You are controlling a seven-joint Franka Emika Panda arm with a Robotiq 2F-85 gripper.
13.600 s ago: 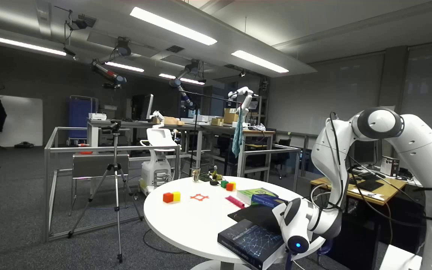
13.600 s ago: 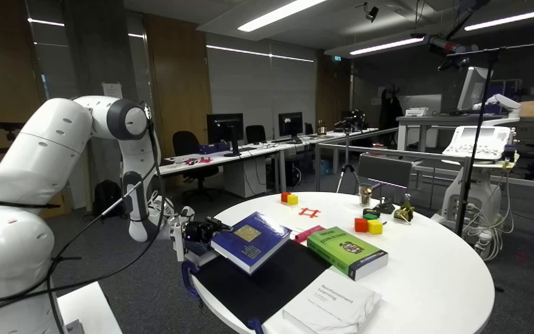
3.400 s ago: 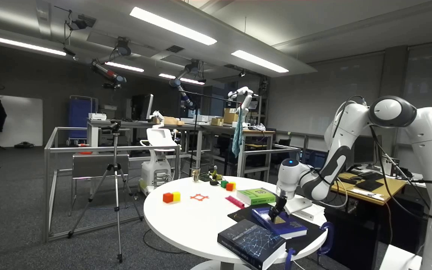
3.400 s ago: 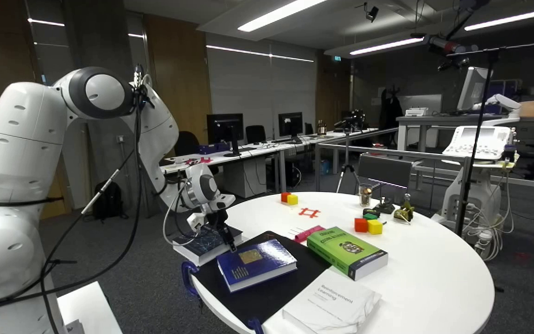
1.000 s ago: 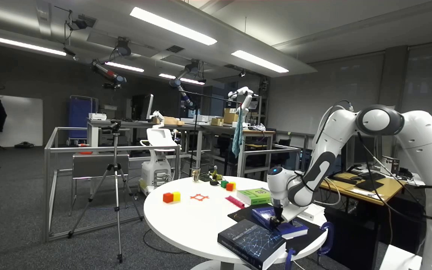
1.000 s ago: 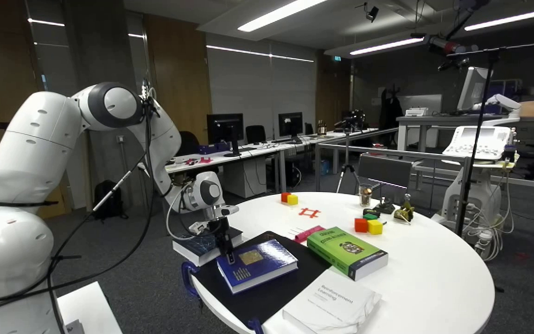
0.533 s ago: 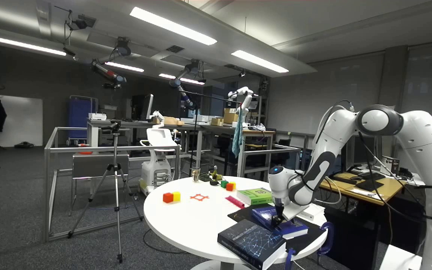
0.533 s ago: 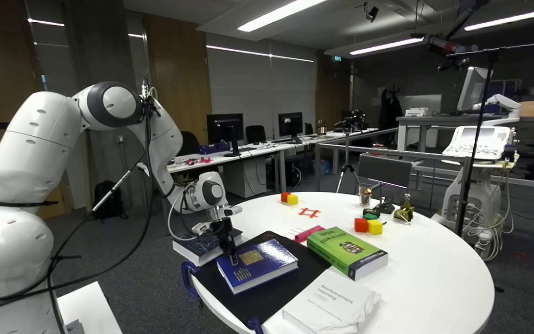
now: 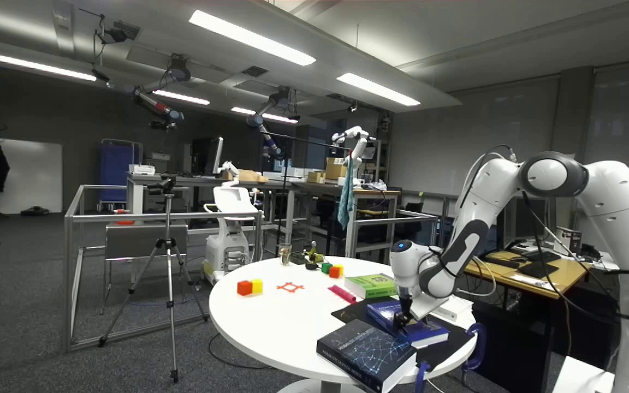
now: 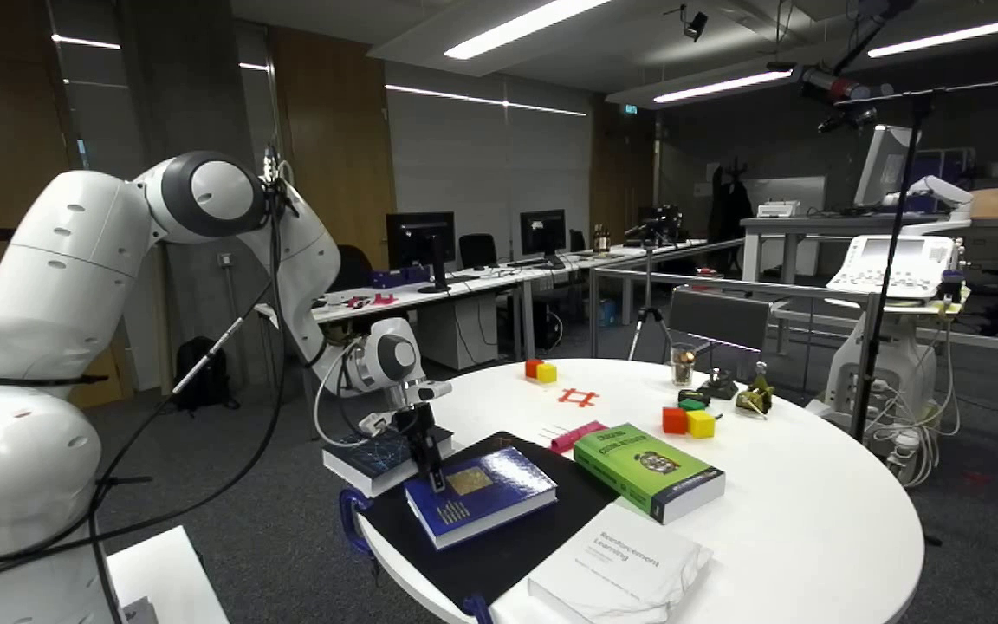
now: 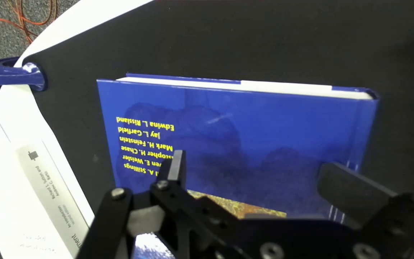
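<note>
On black mat (image 10: 573,485): blue hardcover book (image 10: 483,496) (Rissland, Garfield et al.), lying flat.
Gripper (image 11: 254,160) above it, spread wide, contact unclear; reach apparently complete, nothing gripped or raised.

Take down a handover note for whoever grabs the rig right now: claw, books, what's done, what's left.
Gripper: the claw is open, nothing held, low over the cover of the blue book; whether it touches, I can't tell.
Things: blue book closed on the black mat; green book, white book and dark book around it on the round table.
Done: the blue book, tilted up at the claw earlier, now lies flat.
Left: the claw is neither clear of the book nor gripping it.
</note>
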